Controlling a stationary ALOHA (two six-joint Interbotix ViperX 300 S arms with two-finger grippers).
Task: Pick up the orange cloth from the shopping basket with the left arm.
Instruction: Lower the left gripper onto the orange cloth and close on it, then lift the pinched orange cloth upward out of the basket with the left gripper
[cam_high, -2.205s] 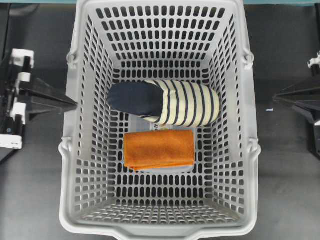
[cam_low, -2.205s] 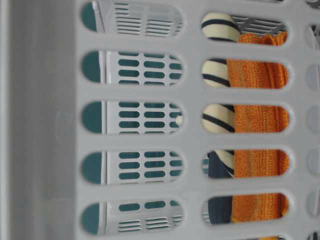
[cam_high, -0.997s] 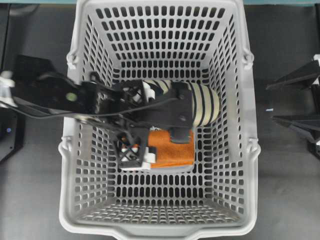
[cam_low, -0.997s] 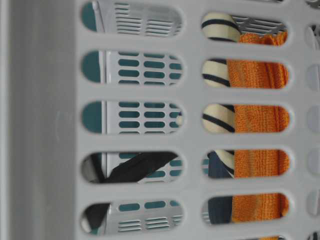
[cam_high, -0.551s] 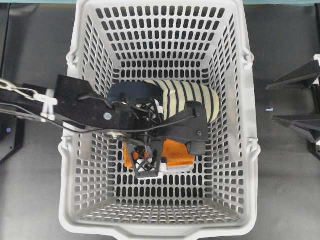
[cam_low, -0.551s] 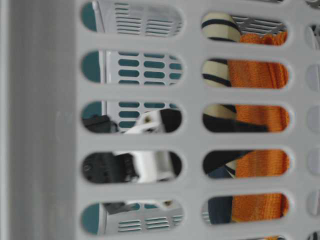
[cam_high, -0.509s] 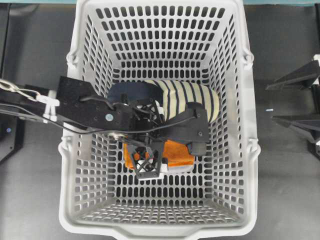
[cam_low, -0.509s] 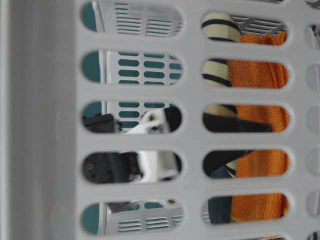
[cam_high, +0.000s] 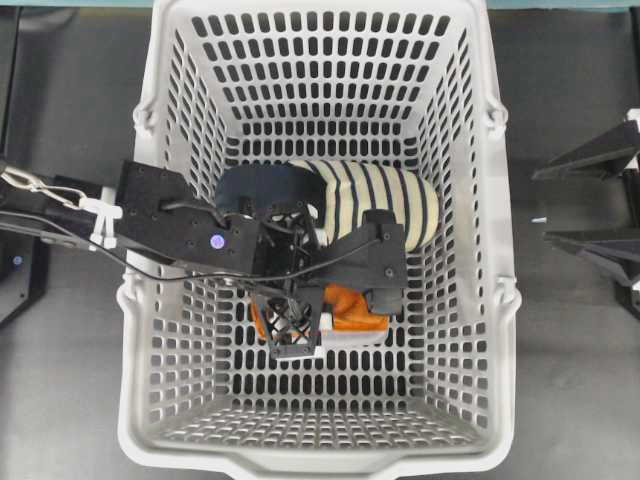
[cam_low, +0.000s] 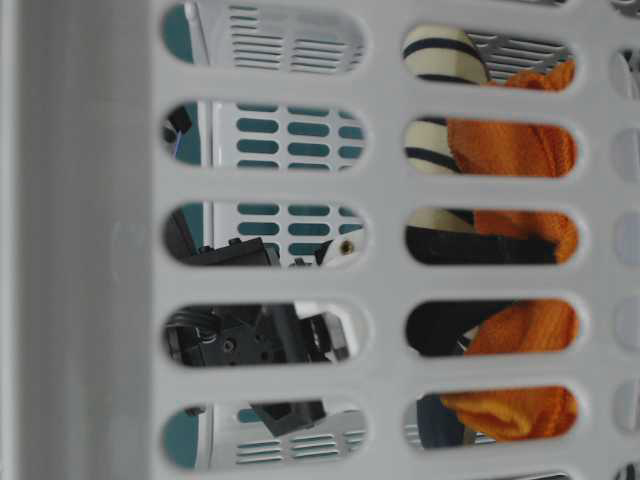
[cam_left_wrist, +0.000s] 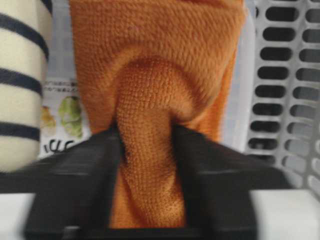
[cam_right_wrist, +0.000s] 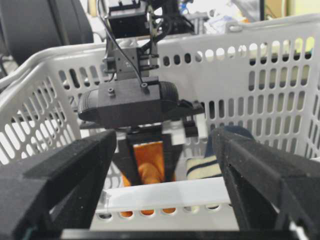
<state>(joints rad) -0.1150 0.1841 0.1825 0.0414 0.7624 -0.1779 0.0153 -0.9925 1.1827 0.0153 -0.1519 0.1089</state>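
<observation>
Grasp step in hand: left hand (cam_left_wrist: 147, 150) down inside the shopping basket (cam_high: 505, 300), jaws pinched narrow on a raised ridge of the orange cloth (cam_left_wrist: 150, 90), fabric bunched up between them in the left wrist view. Cloth not yet clear of the basket floor; edges look puckered and lifted in the table-level view (cam_low: 510, 330).

Next move, by judgement: straight lift, high enough to clear the rim, without dragging the neighbouring item or catching the slotted wall. Grip takes only a fold, so some risk of the cloth slipping or unfolding on the way up.

Right hand (cam_right_wrist: 165, 220) outside the basket, jaws spread wide, holding nothing, pointed at the basket wall.

Basket contents: orange cloth near the middle of the floor, mostly hidden under the left arm (cam_high: 170, 225) from overhead; striped cream-and-navy slipper (cam_high: 380, 205) just beside it, on the far side; printed flat pack (cam_left_wrist: 60, 115) under the cloth, partly showing. Basket on the dark worktop (cam_high: 570, 380).
</observation>
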